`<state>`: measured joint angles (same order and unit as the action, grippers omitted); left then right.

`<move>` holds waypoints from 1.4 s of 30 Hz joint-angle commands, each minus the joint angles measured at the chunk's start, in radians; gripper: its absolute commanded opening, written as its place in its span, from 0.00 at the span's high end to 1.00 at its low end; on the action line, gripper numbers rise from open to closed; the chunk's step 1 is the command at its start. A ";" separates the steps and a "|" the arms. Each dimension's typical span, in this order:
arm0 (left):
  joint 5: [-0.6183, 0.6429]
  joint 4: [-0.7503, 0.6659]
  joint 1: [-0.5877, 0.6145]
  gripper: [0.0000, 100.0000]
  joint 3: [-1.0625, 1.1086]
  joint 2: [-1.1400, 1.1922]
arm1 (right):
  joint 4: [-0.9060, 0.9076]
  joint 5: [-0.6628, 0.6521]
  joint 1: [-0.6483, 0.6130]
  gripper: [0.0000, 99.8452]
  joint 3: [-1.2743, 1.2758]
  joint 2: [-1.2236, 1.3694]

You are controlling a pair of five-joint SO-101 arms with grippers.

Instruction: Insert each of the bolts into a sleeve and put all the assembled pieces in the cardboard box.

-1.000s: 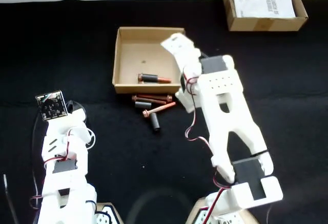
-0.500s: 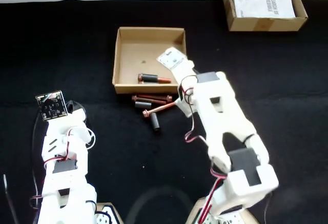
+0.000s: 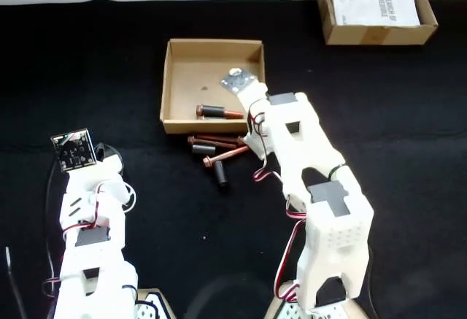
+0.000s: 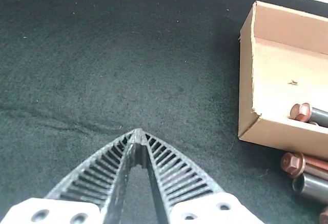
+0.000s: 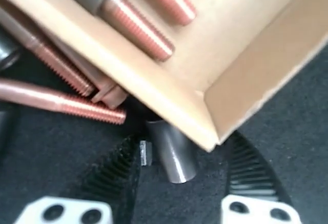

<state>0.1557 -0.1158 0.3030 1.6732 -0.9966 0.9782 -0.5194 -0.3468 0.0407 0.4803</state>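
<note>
The cardboard box (image 3: 188,78) stands mid-table and holds two bolts, at least one in a sleeve (image 3: 217,112). Loose copper bolts (image 3: 226,155) and a dark sleeve (image 3: 220,174) lie just in front of it. My right gripper (image 5: 183,142) is open at the box's front right corner (image 5: 207,116), low over the cloth. A grey sleeve (image 5: 171,155) stands between its fingers, and the threaded bolts (image 5: 66,105) lie beside it. My left gripper (image 4: 137,134) is shut on nothing, over bare cloth away from the box wall (image 4: 279,131). The left arm (image 3: 91,195) sits at the near left.
A second cardboard box (image 3: 343,31) holding a printed sheet stands at the back right corner. A white wall edge runs along the far side of the black cloth. Open cloth lies to the left of the box and in front of the arms.
The right arm has swung back from above the box's right wall and come down at its front right corner, by the loose pieces. The left arm has kept still.
</note>
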 commanded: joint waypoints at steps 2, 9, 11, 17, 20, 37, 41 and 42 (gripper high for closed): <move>0.000 -0.008 0.013 0.99 0.010 -0.004 | -0.033 -0.009 0.027 0.98 -0.027 0.022; 0.000 -0.008 0.013 0.99 0.008 0.001 | 0.102 -0.003 0.038 0.99 -0.068 0.005; 0.000 -0.008 0.013 0.99 0.008 0.002 | 0.220 -0.002 0.038 0.99 -0.130 -0.038; 0.000 -0.008 0.013 0.99 0.007 0.004 | 0.473 -0.002 0.038 0.99 -0.351 -0.234; 0.000 -0.008 0.012 0.99 0.005 0.004 | 0.573 -0.002 0.033 0.99 -0.453 -0.332; 0.000 0.060 -0.016 0.99 0.012 0.002 | 0.786 0.124 0.260 0.99 -0.286 -1.188; 0.002 0.103 -0.016 0.99 0.012 -0.005 | 0.785 0.124 0.312 0.99 -0.027 -1.449; 0.002 0.129 -0.010 0.99 0.001 -0.005 | 0.783 0.124 0.321 0.99 0.038 -1.511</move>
<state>0.1557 -0.0269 0.3030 1.6732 -0.9966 1.7545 -0.4074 -0.0568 -0.0821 -0.8500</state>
